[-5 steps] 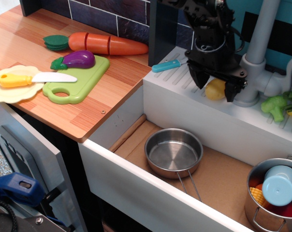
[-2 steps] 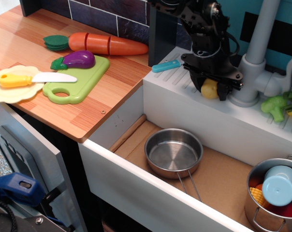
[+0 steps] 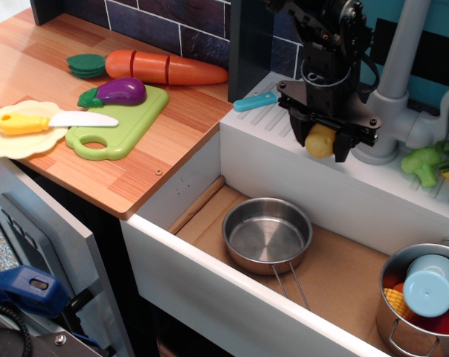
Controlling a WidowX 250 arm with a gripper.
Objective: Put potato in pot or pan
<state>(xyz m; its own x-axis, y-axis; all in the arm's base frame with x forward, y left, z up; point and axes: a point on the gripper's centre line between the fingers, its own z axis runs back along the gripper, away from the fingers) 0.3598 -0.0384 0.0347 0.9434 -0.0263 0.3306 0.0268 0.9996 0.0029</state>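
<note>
Gripper: (image 3: 322,141) upper right of centre, jaws closed on the potato (image 3: 320,140)
Potato: held between the fingers, above the sink's back ledge (seems lifted clear)
Pan: (image 3: 267,233) lower centre, on the sink floor, empty
Key relation: pan lies below and left of the potato, toward the frame's bottom

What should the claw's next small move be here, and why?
Probably carry the potato forward and down toward the steel pan. The claw is shut on the potato above the sink's back ledge, while the pan sits empty in the basin in front of and below it, slightly to the image left.
</note>
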